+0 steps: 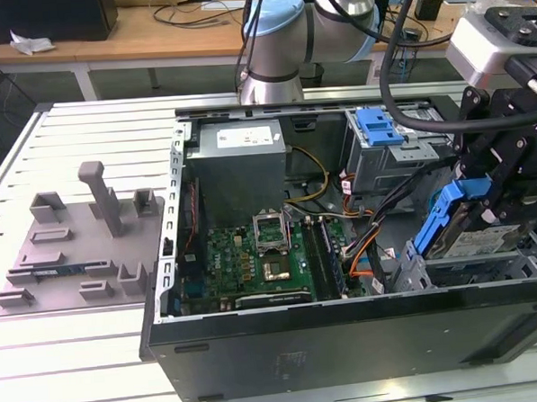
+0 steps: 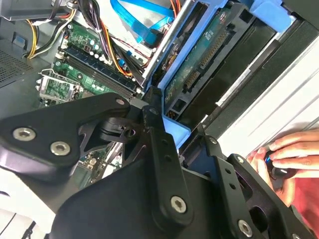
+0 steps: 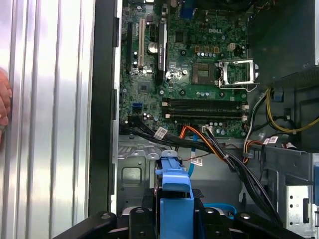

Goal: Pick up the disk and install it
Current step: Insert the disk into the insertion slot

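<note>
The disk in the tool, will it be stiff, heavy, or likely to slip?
The disk looks like a rigid metal slab, so probably stiff and heavy for its size. Its blue carrier is smooth plastic, so it might flex or slip slightly in the tool. Held tilted above the case, it may pivot in the grip.
</note>
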